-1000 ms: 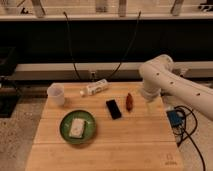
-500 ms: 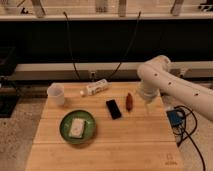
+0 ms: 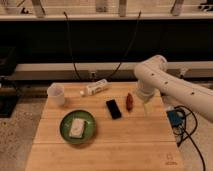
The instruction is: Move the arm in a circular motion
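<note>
Arm (image 3: 167, 84): white, elbow raised over the far right corner of the table (image 3: 100, 150). Gripper (image 3: 146, 107): hangs at the right edge, near a brown object (image 3: 129, 101); its grip cannot be told

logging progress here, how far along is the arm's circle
Done: no telling how much circle is traced. In hand: the arm has edged left over the last second, its claw hanging above the table just right of the reddish object. Left: the rest of the loop, extent unclear.
</note>
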Controlling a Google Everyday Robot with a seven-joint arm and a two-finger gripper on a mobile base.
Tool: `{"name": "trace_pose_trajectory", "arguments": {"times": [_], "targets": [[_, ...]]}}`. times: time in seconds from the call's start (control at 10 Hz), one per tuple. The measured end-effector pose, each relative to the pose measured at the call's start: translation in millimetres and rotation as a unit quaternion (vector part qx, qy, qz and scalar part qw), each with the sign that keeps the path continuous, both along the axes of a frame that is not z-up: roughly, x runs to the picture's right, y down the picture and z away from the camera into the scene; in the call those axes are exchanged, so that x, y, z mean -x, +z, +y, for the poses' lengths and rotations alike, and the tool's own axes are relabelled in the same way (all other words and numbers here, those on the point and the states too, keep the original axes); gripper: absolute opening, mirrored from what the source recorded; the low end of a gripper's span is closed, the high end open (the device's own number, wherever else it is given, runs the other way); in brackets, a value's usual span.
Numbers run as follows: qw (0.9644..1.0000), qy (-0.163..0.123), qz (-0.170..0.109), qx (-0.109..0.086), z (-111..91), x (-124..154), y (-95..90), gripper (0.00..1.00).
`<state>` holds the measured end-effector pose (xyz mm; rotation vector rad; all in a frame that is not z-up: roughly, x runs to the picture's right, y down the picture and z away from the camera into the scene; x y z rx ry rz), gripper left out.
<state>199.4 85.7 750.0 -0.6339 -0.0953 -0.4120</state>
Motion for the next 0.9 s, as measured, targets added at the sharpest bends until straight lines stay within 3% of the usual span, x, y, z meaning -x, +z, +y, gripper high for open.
{"name": "trace_pose_trajectory", "arguments": {"times": [0.9], "targets": [[0.9995, -0.025, -0.02, 0.009, 6.5, 22.9, 1.1, 0.8]]}}
